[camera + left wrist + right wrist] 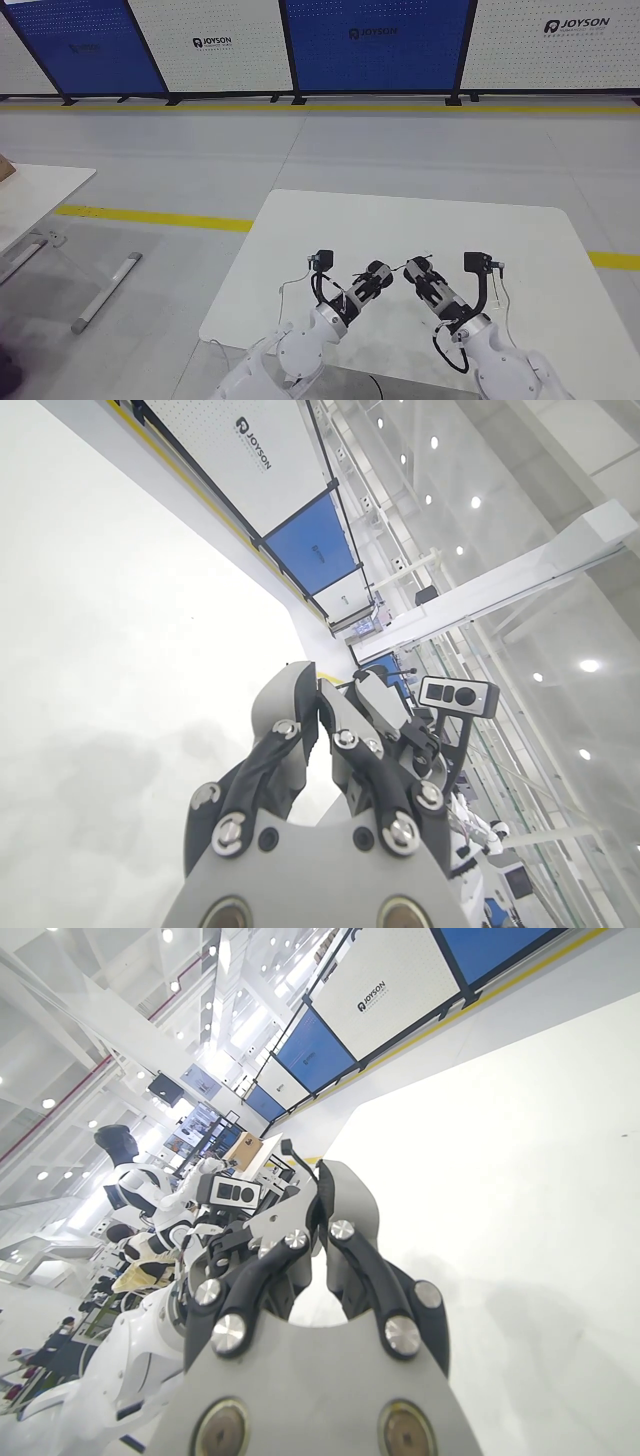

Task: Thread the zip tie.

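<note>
A thin black zip tie [299,1160] sticks out past the tips of my right gripper [320,1183], which is shut on its strap. The tie's small square head is at the free end. In the left wrist view the same tie [400,672] shows as a thin black line beyond the right gripper [372,695]. My left gripper [318,700] is shut, pads pressed together, and I cannot tell whether anything is pinched in it. In the top view the left gripper [378,272] and right gripper [415,268] nearly meet tip to tip above the white table [400,220].
The table's rounded far corner [360,1108] and left edge [235,270] border open grey floor. Another white table [40,190] stands at the left, with a metal bar [105,292] on the floor beside it. Blue and white panels [380,45] line the back.
</note>
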Available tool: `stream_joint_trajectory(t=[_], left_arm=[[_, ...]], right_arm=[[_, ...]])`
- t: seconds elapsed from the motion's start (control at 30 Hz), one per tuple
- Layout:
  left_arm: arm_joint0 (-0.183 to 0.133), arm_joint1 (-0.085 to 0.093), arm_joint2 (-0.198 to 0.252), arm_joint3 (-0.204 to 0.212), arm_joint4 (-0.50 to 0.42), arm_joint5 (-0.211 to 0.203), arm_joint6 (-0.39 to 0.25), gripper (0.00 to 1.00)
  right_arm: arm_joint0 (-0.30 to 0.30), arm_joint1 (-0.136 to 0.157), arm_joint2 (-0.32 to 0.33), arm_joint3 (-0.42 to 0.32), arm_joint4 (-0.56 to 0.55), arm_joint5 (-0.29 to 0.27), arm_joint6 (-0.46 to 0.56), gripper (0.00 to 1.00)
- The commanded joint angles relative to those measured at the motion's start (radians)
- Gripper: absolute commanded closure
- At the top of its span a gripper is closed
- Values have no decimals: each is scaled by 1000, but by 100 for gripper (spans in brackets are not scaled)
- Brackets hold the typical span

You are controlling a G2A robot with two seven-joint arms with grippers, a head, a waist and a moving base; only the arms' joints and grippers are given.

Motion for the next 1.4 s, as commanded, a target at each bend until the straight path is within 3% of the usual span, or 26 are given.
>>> stream_joint_trajectory(t=[0.0, 0.63, 0.67, 0.7, 0.83, 0.93, 1.1, 1.2, 1.37], left_arm=[[-1, -1, 3, 1, 1, -2, 1, 100], [16, -1, 3, -15, 8, -33, 10, 100], [16, -1, 2, -15, 9, -29, 14, 100], [15, -2, 1, -15, 10, -26, 16, 100], [11, -3, 1, -13, 4, -15, 21, 100], [9, -4, 2, -13, 3, -10, 22, 100], [7, -5, 1, -14, 0, -4, 24, 100], [9, -6, -1, -15, -6, -5, 25, 100], [7, -6, -5, -13, -21, -7, 13, 100]], right_arm=[[-1, 0, 1, 2, 1, -1, 5, 100], [6, 0, 10, 9, 50, -9, 68, 100], [5, 0, 10, 9, 52, -9, 67, 87], [5, 0, 10, 7, 52, -12, 64, 68], [1, 0, 15, 4, 47, -18, 49, 54], [-3, 1, 18, 0, 42, -22, 41, 56], [-7, 1, 22, -6, 30, -26, 24, 74], [-7, 0, 24, -7, 32, -27, 20, 100], [-3, 1, 24, -3, 21, -28, 25, 100]])
